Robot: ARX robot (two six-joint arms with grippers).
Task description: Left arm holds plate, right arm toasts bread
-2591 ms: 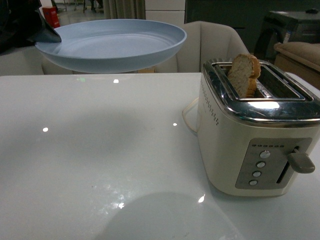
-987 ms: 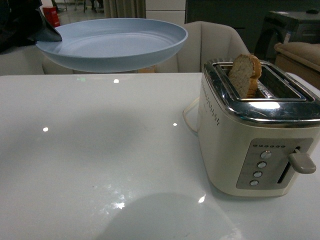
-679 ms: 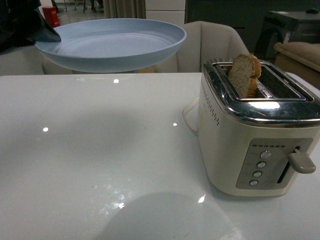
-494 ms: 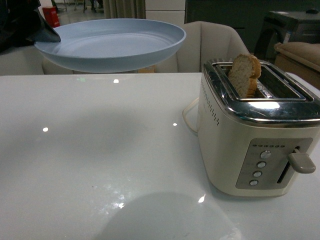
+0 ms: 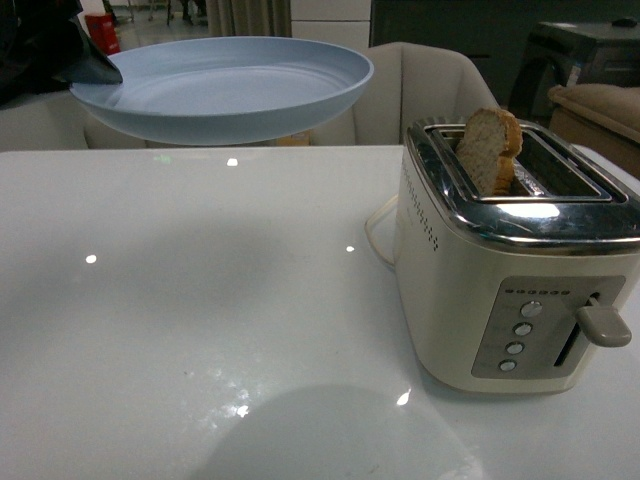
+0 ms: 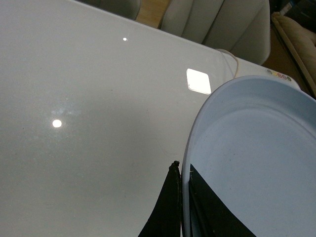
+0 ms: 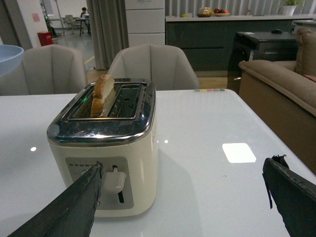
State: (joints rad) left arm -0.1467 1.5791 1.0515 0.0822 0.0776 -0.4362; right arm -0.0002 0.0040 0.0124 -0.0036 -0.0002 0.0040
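Left fingers (image 6: 169,210) pinch plate (image 6: 256,148); right fingers (image 7: 59,210), wrist view only, spread.

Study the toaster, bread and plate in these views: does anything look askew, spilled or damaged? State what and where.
Only the bread: it leans askew in one slot of the toaster, its top sticking out. The plate hangs roughly level, rim in the jaws of the left gripper. Nothing looks spilled or damaged.
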